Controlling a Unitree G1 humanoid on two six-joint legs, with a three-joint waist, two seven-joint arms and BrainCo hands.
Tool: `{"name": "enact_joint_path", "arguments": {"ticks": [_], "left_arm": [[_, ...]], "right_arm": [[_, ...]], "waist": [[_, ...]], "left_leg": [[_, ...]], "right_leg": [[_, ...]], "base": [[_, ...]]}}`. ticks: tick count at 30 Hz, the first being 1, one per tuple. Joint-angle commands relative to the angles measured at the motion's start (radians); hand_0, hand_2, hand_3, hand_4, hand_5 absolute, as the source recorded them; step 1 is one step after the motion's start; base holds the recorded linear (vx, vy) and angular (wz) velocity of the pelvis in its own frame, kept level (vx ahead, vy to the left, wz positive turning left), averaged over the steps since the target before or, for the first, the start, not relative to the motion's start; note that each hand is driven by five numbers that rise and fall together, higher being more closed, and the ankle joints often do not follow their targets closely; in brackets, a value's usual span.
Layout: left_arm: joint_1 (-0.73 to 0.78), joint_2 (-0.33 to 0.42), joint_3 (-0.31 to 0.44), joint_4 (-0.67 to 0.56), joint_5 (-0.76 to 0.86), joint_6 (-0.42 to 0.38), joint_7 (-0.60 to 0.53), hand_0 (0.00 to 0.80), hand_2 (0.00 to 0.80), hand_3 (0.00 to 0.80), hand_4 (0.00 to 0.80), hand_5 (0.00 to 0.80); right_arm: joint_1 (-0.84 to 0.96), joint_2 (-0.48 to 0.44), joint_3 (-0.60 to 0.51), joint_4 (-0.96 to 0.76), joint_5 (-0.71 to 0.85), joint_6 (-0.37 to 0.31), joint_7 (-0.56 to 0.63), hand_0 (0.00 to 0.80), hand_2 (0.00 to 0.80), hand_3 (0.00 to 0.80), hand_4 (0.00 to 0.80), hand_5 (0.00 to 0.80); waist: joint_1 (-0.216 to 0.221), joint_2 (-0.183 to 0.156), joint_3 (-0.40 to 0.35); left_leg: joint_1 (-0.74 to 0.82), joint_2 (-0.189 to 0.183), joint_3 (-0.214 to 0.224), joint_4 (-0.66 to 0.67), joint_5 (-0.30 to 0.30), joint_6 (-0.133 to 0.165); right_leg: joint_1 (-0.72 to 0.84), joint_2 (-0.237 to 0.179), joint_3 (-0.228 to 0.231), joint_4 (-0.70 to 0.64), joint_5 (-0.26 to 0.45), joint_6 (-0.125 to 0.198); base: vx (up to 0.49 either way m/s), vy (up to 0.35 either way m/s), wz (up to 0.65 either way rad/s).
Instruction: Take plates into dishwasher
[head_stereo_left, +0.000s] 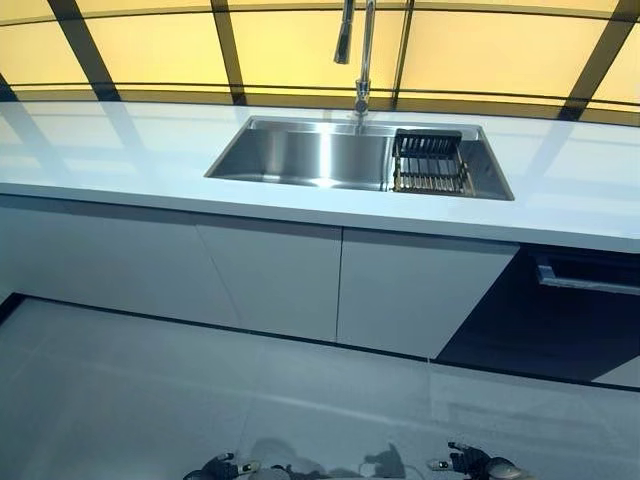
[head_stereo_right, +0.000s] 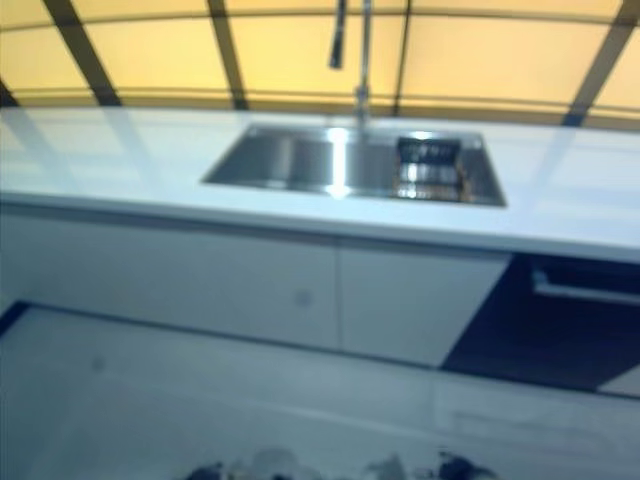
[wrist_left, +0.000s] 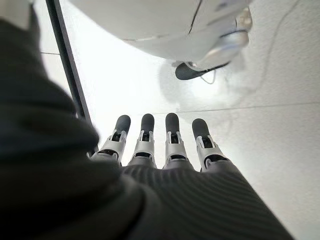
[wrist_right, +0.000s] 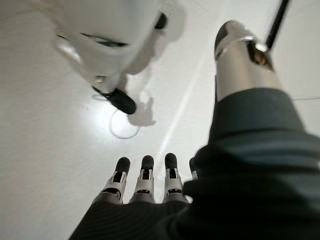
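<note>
The dishwasher (head_stereo_left: 530, 320) is the dark panel under the counter at the right, closed, with a silver handle (head_stereo_left: 585, 279) along its top. A black dish rack (head_stereo_left: 430, 163) sits in the right part of the steel sink (head_stereo_left: 295, 155). I see no plate in any view. My left hand (head_stereo_left: 222, 467) and right hand (head_stereo_left: 470, 462) hang low at the bottom edge of the eye views, far from the counter. In the wrist views the left hand (wrist_left: 172, 147) and the right hand (wrist_right: 145, 182) have straight fingers over the pale floor and hold nothing.
A white counter (head_stereo_left: 120, 150) runs across the view with a tall faucet (head_stereo_left: 362, 50) behind the sink. White cabinet doors (head_stereo_left: 270, 275) close the front left of the dishwasher. Grey floor (head_stereo_left: 200, 390) lies between me and the cabinets.
</note>
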Motion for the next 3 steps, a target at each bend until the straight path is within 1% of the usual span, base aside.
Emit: {"name": "enact_joint_path", "arguments": {"ticks": [1, 2, 3], "left_arm": [[-0.035, 0.024, 0.025, 0.019, 0.022, -0.029, -0.028, 0.000, 0.000, 0.000, 0.000, 0.000], [-0.039, 0.026, 0.025, 0.020, 0.021, -0.029, -0.031, 0.000, 0.000, 0.000, 0.000, 0.000], [-0.048, 0.031, 0.022, 0.020, 0.024, -0.036, -0.031, 0.000, 0.000, 0.000, 0.000, 0.000]], "right_arm": [[-0.056, 0.014, -0.026, 0.014, 0.006, 0.019, -0.040, 0.000, 0.000, 0.000, 0.000, 0.000], [-0.054, 0.017, -0.034, 0.020, 0.014, 0.016, -0.049, 0.000, 0.000, 0.000, 0.000, 0.000], [-0.053, 0.024, -0.048, 0.030, 0.021, 0.011, -0.055, 0.000, 0.000, 0.000, 0.000, 0.000]], "waist": [[-0.017, -0.037, 0.026], [-0.024, -0.036, 0.022], [-0.036, -0.032, 0.017]], "left_leg": [[0.024, -0.080, 0.039, 0.123, -0.155, 0.087], [0.049, -0.082, 0.055, 0.084, -0.180, 0.095], [0.090, -0.084, 0.073, 0.014, -0.200, 0.108]], "right_leg": [[-0.020, 0.026, 0.016, 0.003, 0.017, 0.026], [-0.034, 0.019, 0.013, 0.003, 0.030, 0.037], [-0.060, 0.013, 0.013, 0.003, 0.053, 0.055]], "base": [[-0.174, 0.285, -0.04], [-0.188, 0.293, 0.09], [-0.120, 0.179, 0.10]]}}
